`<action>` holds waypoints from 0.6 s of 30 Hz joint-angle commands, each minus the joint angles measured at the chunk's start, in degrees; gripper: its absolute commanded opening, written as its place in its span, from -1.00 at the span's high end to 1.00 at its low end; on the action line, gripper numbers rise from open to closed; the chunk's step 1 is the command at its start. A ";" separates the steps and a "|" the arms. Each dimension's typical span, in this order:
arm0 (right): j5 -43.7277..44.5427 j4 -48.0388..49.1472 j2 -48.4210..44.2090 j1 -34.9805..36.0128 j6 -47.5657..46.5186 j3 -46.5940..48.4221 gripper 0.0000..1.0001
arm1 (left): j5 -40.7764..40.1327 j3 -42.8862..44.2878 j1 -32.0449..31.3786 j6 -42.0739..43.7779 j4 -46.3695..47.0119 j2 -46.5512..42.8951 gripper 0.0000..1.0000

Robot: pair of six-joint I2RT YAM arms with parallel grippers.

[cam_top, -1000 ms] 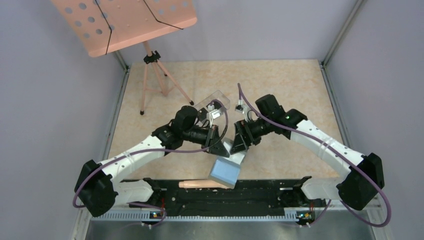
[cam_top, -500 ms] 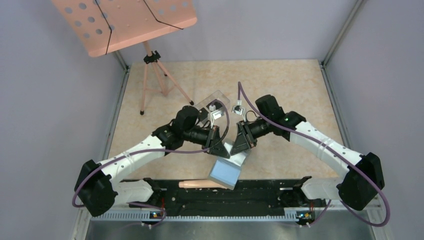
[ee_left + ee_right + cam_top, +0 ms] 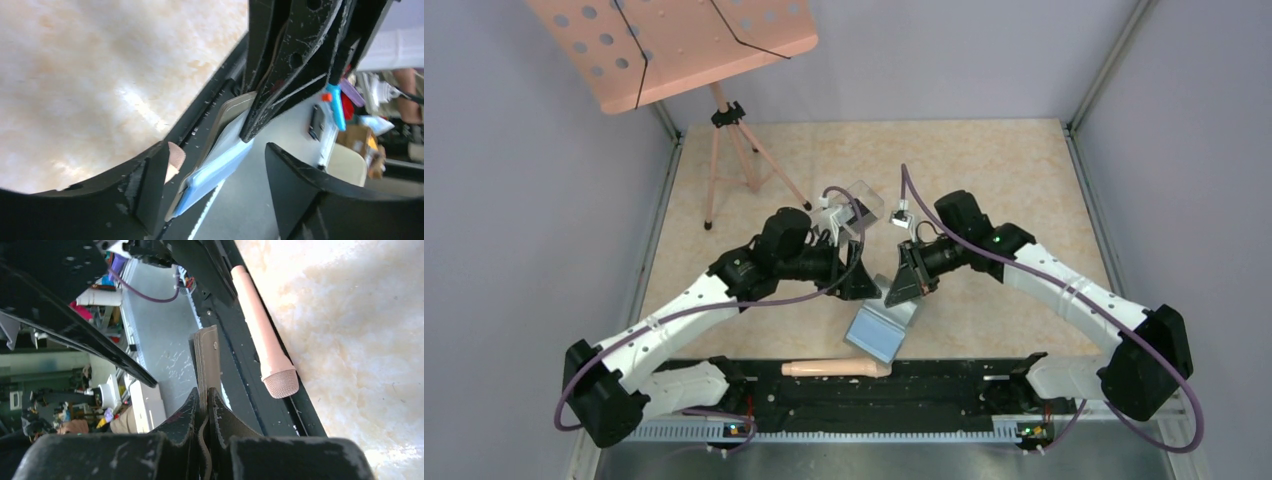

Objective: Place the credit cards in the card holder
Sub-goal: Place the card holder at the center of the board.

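The card holder [image 3: 880,335] hangs pinched in the right gripper [image 3: 896,295].

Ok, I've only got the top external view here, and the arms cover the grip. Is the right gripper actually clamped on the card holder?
Observer: Yes. The right wrist view shows the right gripper shut on the edge of the card holder, with the snap stud just past the fingertips.
Operator: And is the left one carrying a card?
Observer: No. In the left wrist view the left gripper is open, fingers spread wide, and it holds no card.
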 commanded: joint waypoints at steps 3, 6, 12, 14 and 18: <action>5.57 3.65 -2.03 -3.90 5.30 -1.19 1.00 | -16.46 3.17 0.20 2.90 -7.49 -4.11 -0.59; 6.39 8.72 -3.15 -9.02 10.99 -4.56 1.00 | -18.83 2.87 0.26 2.67 -8.34 -4.86 -0.61; 10.64 25.61 -6.03 -18.22 24.22 -16.37 1.00 | -18.26 2.02 0.27 1.34 -7.62 -4.67 -0.61; 15.11 30.31 -7.00 -18.51 27.66 -20.28 1.00 | -18.04 1.38 0.20 0.64 -6.60 -4.65 -0.62; 22.03 41.46 -8.17 -18.96 33.78 -28.93 1.00 | -15.95 -1.07 0.27 -2.57 -1.44 -4.31 -0.61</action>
